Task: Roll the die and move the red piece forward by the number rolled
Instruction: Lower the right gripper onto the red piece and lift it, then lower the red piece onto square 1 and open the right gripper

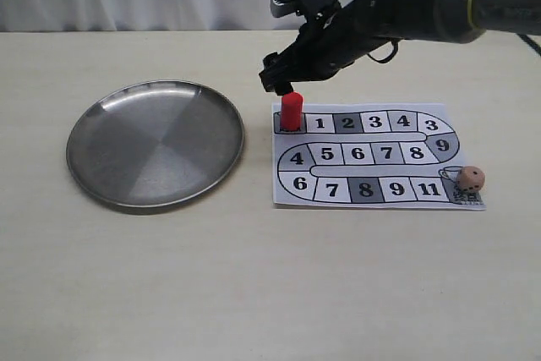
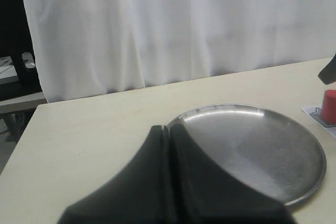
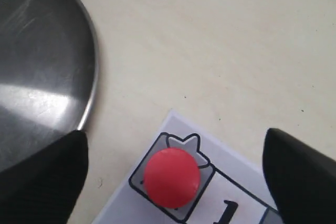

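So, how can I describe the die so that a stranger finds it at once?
Beside the round metal plate lies a printed paper game board. The die sits on the board's corner farthest from the plate, next to square 11. It is a small beige cube with dark pips, unlike the red piece, an upright cylinder.

My left gripper [image 2: 168,132] sits over the pale table [image 2: 89,129], its two dark fingers pressed together. Past the tips lies a round metal plate [image 2: 252,150], and beyond the plate the red piece [image 2: 329,106] stands upright on a paper corner [image 2: 315,112].
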Available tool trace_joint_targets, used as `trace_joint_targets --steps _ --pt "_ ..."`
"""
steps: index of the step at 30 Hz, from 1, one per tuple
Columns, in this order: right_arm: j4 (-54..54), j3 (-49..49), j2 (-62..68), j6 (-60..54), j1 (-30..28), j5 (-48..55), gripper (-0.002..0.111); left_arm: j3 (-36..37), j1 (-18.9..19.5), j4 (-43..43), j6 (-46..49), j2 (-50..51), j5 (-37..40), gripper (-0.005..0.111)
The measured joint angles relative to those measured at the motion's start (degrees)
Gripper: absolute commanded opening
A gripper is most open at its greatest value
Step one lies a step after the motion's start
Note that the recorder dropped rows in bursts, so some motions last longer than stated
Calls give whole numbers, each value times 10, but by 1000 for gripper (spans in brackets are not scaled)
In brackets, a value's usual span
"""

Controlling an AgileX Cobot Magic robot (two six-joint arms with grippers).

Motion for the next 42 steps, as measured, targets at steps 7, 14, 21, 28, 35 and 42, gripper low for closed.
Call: trace_joint_targets --steps 7,14,21,28,35,42 --pt "-2 -13 55 0 0 -1 81 0 0 0 0 0 0 0" --pt "-2 -13 72 -25 0 -1 21 0 0 0 0 0 0 0" --pt "-4 -14 41 -18 0 1 5 0 0 0 0 0 0 0" --pt "-8 -17 -86 -13 -11 -2 5 0 0 0 0 0 0 0" --pt "-15 -16 -136 12 -46 0 5 0 0 0 0 0 0 0" --pt "-23 23 -66 14 -46 -18 5 0 0 0 0 0 0 0"
